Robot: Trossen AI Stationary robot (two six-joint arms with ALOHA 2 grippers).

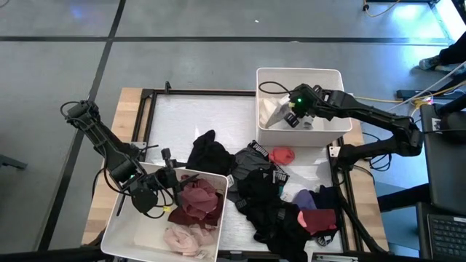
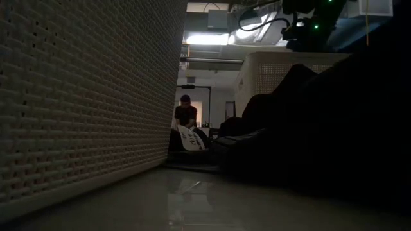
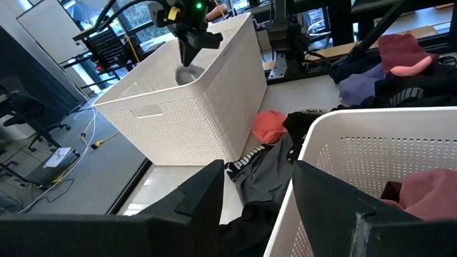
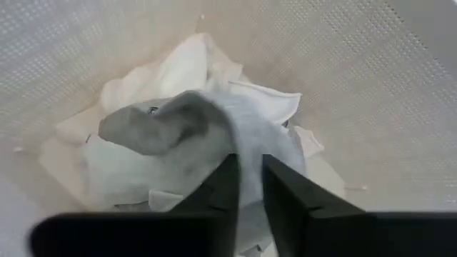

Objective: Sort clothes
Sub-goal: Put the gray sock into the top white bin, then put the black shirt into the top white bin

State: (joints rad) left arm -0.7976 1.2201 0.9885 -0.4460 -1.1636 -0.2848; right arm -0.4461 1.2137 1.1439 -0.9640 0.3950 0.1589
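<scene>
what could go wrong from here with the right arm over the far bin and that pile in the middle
1. The right gripper sits over the far bin with a grey garment against its fingers; if the fabric snags, it may lift back out as the arm withdraws.
2. The dark clothes pile is tangled, so a later pick could drag several garments, including the red one, into the wrong bin.

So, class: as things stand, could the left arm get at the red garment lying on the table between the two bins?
Probably yes. The red garment lies uncovered on top, and the left tool, open above the near bin, has only low dark clothes between.
</scene>
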